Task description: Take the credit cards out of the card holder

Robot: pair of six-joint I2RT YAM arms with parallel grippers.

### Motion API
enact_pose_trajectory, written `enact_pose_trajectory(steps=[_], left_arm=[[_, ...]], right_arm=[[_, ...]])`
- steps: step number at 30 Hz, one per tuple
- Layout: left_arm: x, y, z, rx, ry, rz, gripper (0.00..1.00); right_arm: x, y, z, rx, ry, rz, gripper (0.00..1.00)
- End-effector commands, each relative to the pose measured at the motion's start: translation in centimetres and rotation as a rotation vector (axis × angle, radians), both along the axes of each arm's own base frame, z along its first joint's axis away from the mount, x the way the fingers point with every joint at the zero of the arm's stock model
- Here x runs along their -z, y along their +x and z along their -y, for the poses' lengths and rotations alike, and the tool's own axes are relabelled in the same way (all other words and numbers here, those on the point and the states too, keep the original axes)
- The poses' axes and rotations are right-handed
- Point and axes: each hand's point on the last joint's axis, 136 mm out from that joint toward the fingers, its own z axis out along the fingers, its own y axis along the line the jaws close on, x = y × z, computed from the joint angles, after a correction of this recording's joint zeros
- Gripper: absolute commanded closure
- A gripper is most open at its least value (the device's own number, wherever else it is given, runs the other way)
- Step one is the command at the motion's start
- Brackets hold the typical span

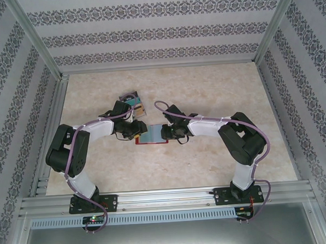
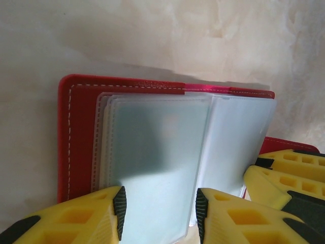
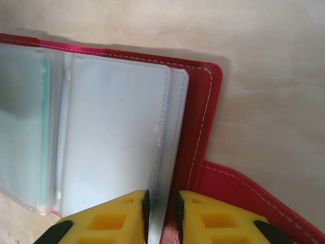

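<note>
A: Checking progress: the card holder lies open and flat on the counter, between the two arms, grey-blue inside up.

B: Any cards out?

A: Partly done, by the look of it. A fanned pile of cards sits on the counter behind the left arm, apart from the holder, so some seem to be out.

B: What's left?

A: The right wrist view shows a teal edge inside one clear pocket, so probably at least one card remains in there. The other pockets are frosted and it's unclear whether they are full.

B: Left end effector?

A: Its jaws are partly apart, with the pads over the near end of the sleeve stack. They overlap the plastic rather than squeezing its edges. No card is visibly held, and contact is hard to judge.

B: Right end effector?

A: Its jaws are nearly together, with the edge of the outer sleeve running through the narrow gap. It reads as pinched on that leaf, close beside the holder's red cover.
</note>
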Motion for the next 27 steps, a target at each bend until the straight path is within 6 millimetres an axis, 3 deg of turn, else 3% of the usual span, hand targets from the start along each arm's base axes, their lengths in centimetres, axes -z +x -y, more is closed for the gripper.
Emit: enact_pose_trajectory(steps=[1,5,18,27], left_arm=[[-0.4,-0.4,-0.8,-0.007,0.029,0.024,0.57],[-0.7,-0.5,-1.4,-0.018,0.057,0.035,0.56],[1.6,-1.2,-0.4,0.015,0.014,-0.046,0.57],[1.2,-1.1,1.6,0.054,-0.03,-0.045,0.55]], right_arm=[[1.7,-0.9,0.4,0.006,-0.019,-0.058,0.75],[1.7,-0.9,0.3,0.004,-0.018,-0.058,0.75],[1.8,-0.8,0.2,0.002,-0.017,-0.065,0.75],[1.8,-0.9,0.3,0.005,-0.016,-0.066,0.75]])
